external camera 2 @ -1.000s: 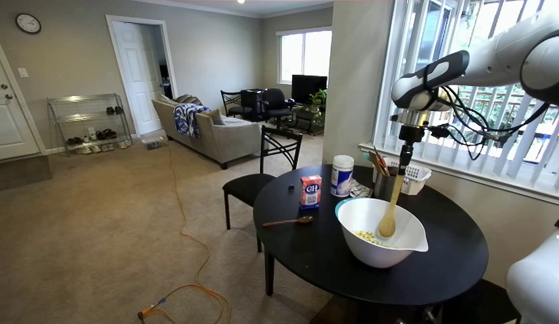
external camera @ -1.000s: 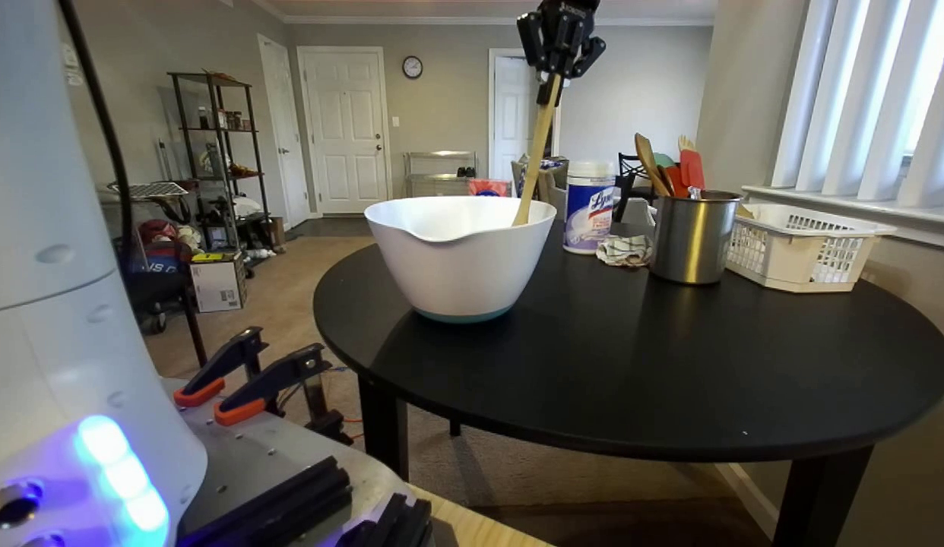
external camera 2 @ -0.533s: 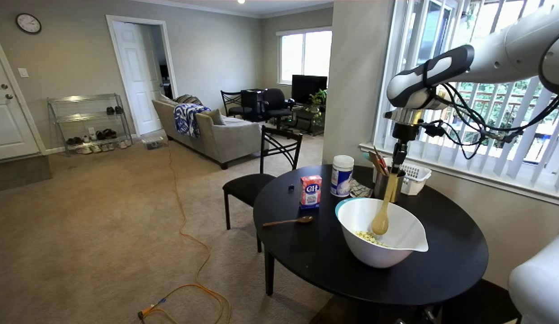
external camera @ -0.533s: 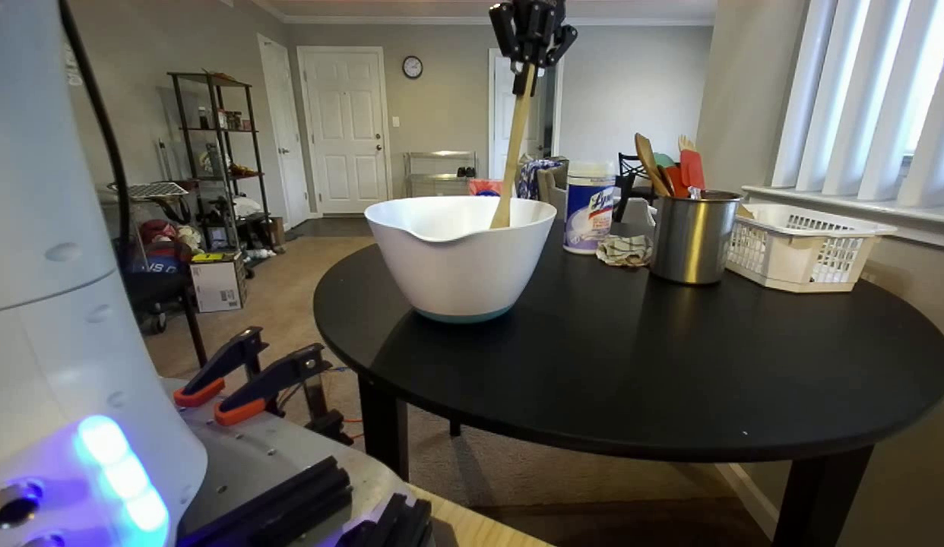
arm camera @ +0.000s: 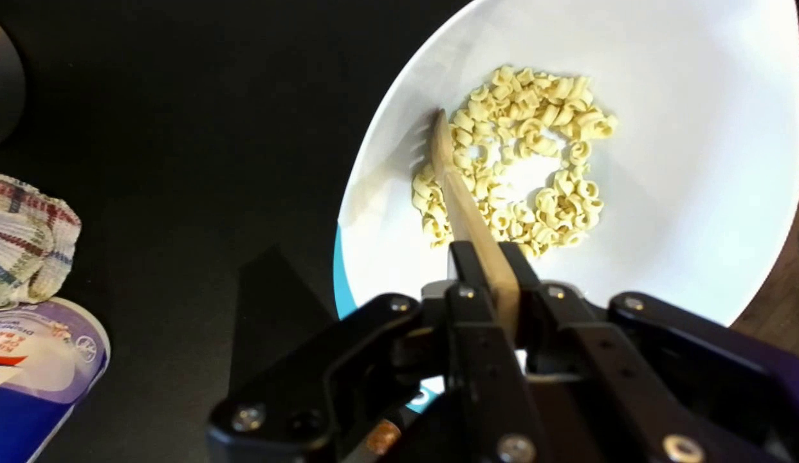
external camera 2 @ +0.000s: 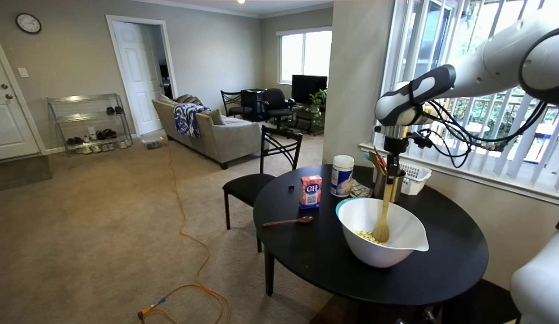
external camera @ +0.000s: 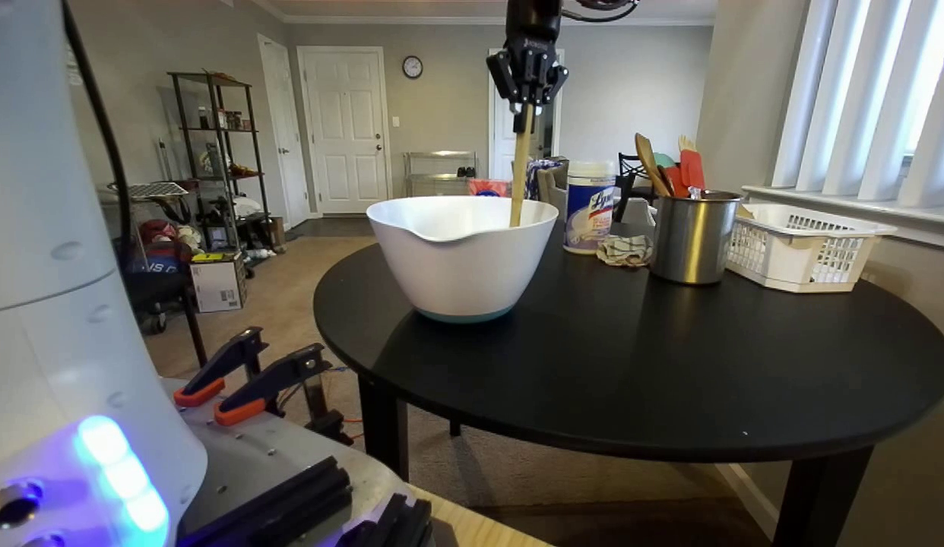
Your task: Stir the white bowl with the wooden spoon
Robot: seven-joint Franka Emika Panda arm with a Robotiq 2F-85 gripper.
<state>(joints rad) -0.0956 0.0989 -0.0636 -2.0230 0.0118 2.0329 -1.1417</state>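
The white bowl (external camera: 460, 270) stands upright on the black round table, in both exterior views (external camera 2: 378, 256). It has a pouring lip and a teal base. Small curled pasta pieces (arm camera: 554, 103) lie in its bottom. My gripper (arm camera: 493, 263) is shut on the handle of the wooden spoon (arm camera: 464, 206), above the bowl in both exterior views (external camera: 524, 121) (external camera 2: 390, 174). The spoon points down, nearly upright in an exterior view (external camera: 521, 171). Its head (external camera 2: 381, 230) is inside the bowl at the pasta's edge, near the bowl wall in the wrist view.
A smaller wooden spoon (external camera 2: 286, 221) and a red-and-blue box (external camera 2: 310, 193) lie beyond the bowl. A wipes canister (external camera: 590, 209), a checked cloth (external camera: 624, 251), a metal utensil pot (external camera: 691, 239) and a white basket (external camera: 795, 262) stand towards the window.
My gripper has moved left in the exterior view beside the robot base, then down. The spoon came with it, is more upright now, and its head has dropped into the pasta.
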